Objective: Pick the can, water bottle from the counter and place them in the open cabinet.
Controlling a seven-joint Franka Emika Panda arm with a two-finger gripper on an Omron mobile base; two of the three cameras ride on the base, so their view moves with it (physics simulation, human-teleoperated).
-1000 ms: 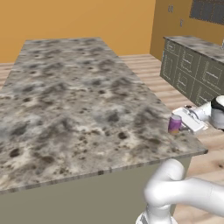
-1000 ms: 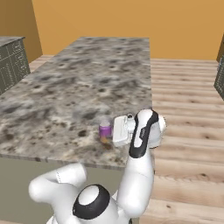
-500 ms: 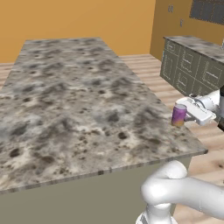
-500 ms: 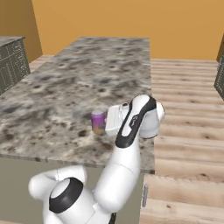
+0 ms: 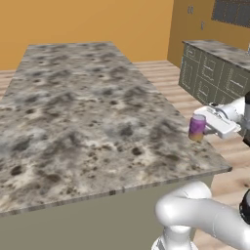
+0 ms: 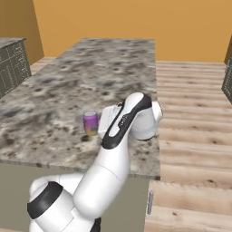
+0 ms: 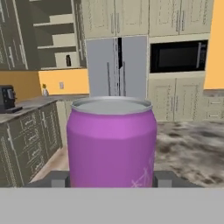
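Note:
The purple-magenta can (image 5: 197, 128) with an orange lower band hangs upright a little above the counter (image 5: 88, 112), near its right edge. My gripper (image 5: 204, 127) is shut on it from the side. From the right base, the can (image 6: 90, 122) sits at the end of my white hand, with the gripper (image 6: 97, 123) around it. Close up, the can (image 7: 111, 144) stands between my two fingertips (image 7: 59, 178). Far off, a slim dark bottle (image 7: 68, 60) that looks like the water bottle stands on a shelf of the open cabinet (image 7: 54, 43).
A grey double-door fridge (image 7: 116, 65) and a black microwave (image 7: 177, 56) stand across the room. Dark green base cabinets (image 5: 215, 73) line the wall beyond a wood floor (image 6: 195, 113). A coffee machine (image 7: 8, 99) sits on the far worktop.
The can has come up off the counter in my grip and moved a little inward from the edge. My forearm has shifted inward with it.

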